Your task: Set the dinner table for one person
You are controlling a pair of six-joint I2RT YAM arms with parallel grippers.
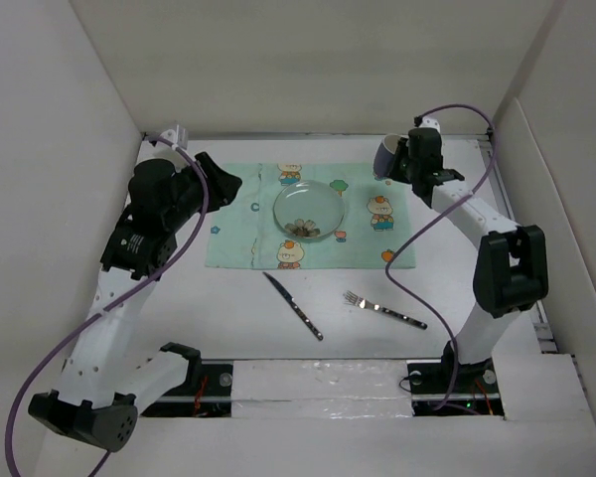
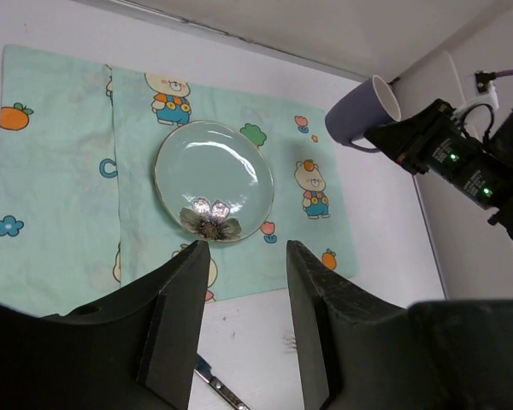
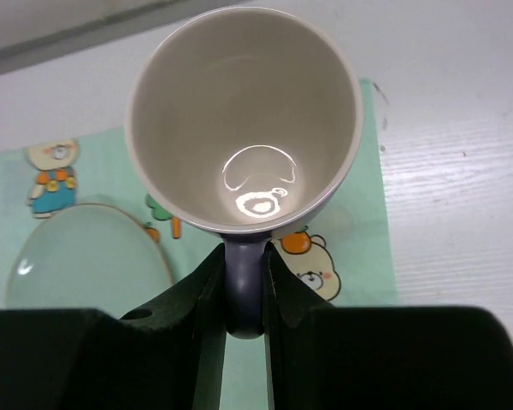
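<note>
Mug [image 3: 244, 111] pinched by its handle in my right gripper [image 3: 244, 273], left gripper [image 2: 246, 256] empty above the placemat [image 1: 248, 234].
From my seat, the right fingers [image 3: 201, 290] are clamped on either side of the purple mug's handle, and the mug hangs tilted, its white inside facing the wrist camera, over the placemat's far right corner. The left jaws stand apart with nothing between them, over the placemat's left end. The dinner table [image 1: 228, 308] is the white tabletop under it all, and the mint cartoon-print placemat lies on its far half. A pale green plate [image 1: 309, 199] sits at the placemat's middle. A knife [image 1: 293, 306] and a fork [image 1: 382, 309] lie on bare table just beyond the placemat's near edge, the fork further right.
</note>
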